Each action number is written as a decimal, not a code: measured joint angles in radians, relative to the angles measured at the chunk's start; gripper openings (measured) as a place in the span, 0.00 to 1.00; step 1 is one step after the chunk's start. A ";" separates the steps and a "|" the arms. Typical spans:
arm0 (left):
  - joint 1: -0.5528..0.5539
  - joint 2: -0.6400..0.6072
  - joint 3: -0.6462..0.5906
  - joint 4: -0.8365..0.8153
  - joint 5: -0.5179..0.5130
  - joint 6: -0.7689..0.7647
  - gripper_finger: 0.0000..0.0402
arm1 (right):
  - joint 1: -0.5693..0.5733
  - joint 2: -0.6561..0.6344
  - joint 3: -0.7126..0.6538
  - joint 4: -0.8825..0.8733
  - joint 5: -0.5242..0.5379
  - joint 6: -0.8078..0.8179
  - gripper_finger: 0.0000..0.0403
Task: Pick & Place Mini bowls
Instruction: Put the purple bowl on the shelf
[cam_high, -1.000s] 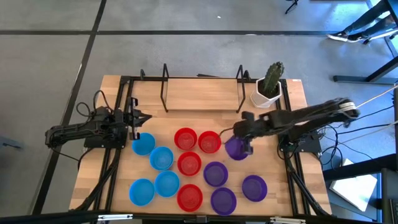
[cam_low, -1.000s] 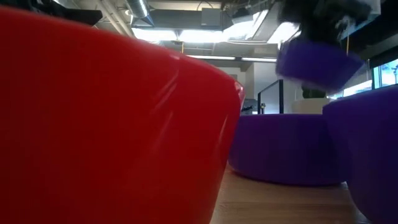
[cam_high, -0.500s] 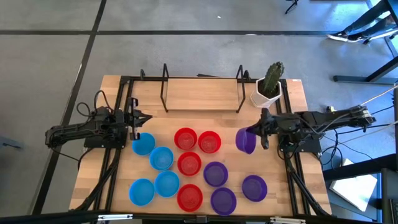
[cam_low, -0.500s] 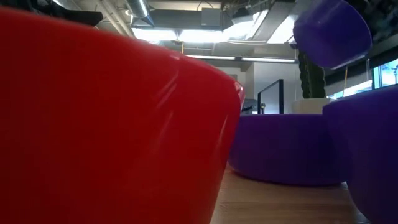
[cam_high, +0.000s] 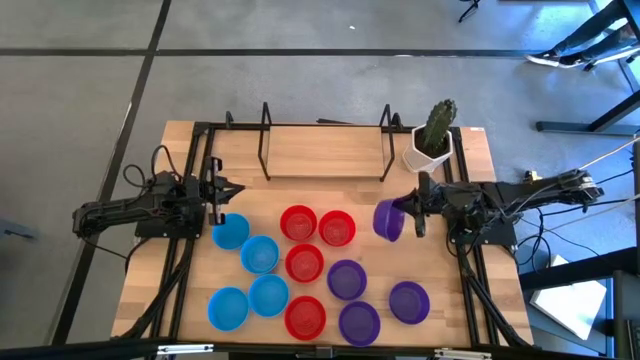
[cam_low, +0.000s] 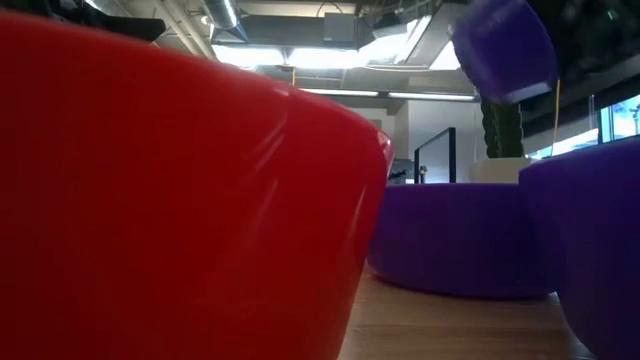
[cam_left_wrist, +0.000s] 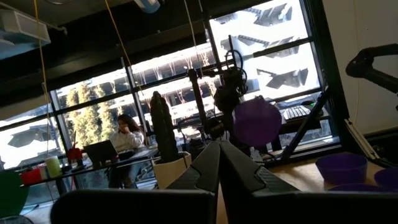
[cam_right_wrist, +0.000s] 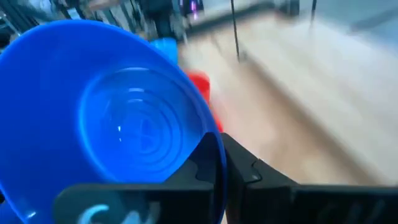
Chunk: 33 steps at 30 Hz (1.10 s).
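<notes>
Purple mini bowl (cam_high: 390, 221) gripped aloft, tilted, by right end effector (cam_high: 408, 216).

Eleven small round bowls lie open side up on the worktop (cam_high: 330, 160), all alike in size. Four blue bowls (cam_high: 259, 254) sit on the left side in a loose chain running toward the near edge. Four red bowls (cam_high: 304, 263) fill the middle, two side by side farther back, one just below them, one at the near edge. Three purple bowls (cam_high: 347, 279) rest near the front right. A fourth purple bowl, the lifted bowl (cam_high: 388, 220), hangs above the worktop, tipped on its side, pinched by its rim in the right claw (cam_high: 411, 212).
</notes>
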 joint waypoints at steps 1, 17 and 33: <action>0.000 0.000 0.000 0.000 0.000 0.000 0.02 | 0.000 0.032 0.040 -0.002 0.017 -0.034 0.01; 0.000 0.000 0.000 -0.001 0.000 0.000 0.01 | -0.217 0.862 1.202 -0.797 0.466 -0.509 0.01; 0.000 0.000 0.000 -0.006 0.000 0.025 0.01 | -0.630 1.351 1.533 -1.195 -0.044 -0.736 0.00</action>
